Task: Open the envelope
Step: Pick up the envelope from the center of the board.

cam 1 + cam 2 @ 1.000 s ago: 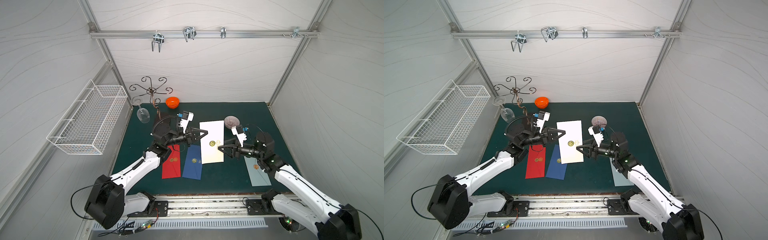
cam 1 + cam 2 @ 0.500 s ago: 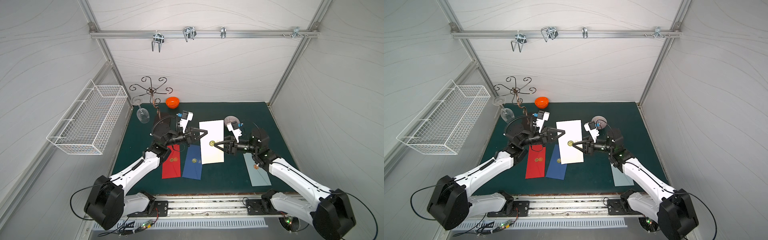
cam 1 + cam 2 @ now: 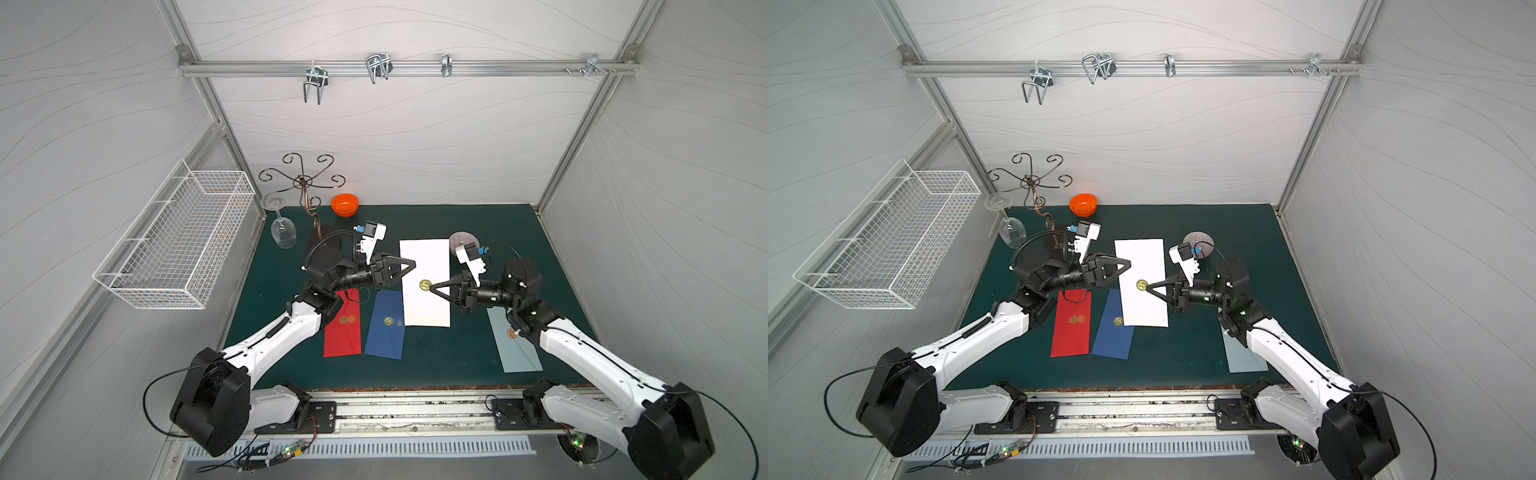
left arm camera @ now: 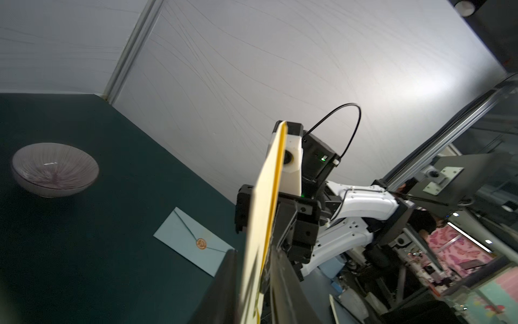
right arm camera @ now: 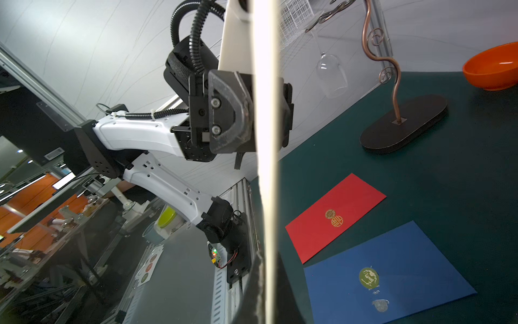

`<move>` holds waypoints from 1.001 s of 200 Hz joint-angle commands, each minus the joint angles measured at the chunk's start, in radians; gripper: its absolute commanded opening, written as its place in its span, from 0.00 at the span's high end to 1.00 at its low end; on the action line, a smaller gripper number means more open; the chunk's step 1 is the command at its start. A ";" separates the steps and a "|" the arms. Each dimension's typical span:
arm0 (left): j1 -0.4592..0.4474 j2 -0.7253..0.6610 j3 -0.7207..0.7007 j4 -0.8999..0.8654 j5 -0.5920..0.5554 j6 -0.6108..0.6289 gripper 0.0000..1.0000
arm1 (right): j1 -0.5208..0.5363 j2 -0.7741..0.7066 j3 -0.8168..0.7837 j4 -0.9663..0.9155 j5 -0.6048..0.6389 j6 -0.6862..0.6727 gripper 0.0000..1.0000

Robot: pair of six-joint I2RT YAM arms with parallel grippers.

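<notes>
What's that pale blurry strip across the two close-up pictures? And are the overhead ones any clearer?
Left wrist view: the envelope seen edge-on, close to the lens and soft. Right wrist view: the same envelope, overexposed to a white glare. Both top views: sharp, evenly lit, faint shadows; the envelope reads clearly.

The white envelope (image 3: 424,266) looked like smooth matt paper, and the round seal (image 3: 424,285) on it had a gold, metallic sheen. The red envelope (image 3: 340,336), the blue envelope (image 3: 384,340) and the pale blue envelope (image 3: 517,357) were matt paper too. The worktop (image 3: 457,365) was covered in a dark green, matt, felt-like cloth. At its upper left, the orange bowl (image 3: 345,204) was glossy, the wine glass (image 3: 283,235) was clear glass, and the curled stand (image 3: 307,187) was coppery metal. The wire basket (image 3: 178,245) was white-coated metal and the overhead rail (image 3: 407,68) was dull aluminium. In the left wrist view the striped bowl (image 4: 54,168) looked like glazed ceramic.
</notes>
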State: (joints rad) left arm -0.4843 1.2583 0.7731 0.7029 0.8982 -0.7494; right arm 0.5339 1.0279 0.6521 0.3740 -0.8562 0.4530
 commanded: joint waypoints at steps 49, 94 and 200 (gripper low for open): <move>0.009 0.043 0.125 -0.069 0.050 -0.151 0.54 | -0.017 -0.048 -0.013 -0.065 0.084 -0.030 1.00; 0.022 0.095 0.192 -0.126 0.091 -0.257 0.52 | -0.024 -0.058 -0.013 -0.085 0.086 -0.031 1.00; 0.039 0.116 0.202 -0.065 0.094 -0.344 0.51 | -0.058 -0.047 -0.001 -0.135 0.072 0.001 1.00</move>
State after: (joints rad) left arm -0.4576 1.3956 0.9386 0.5655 0.9867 -1.0782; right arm 0.4946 0.9894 0.6476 0.2634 -0.7795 0.4469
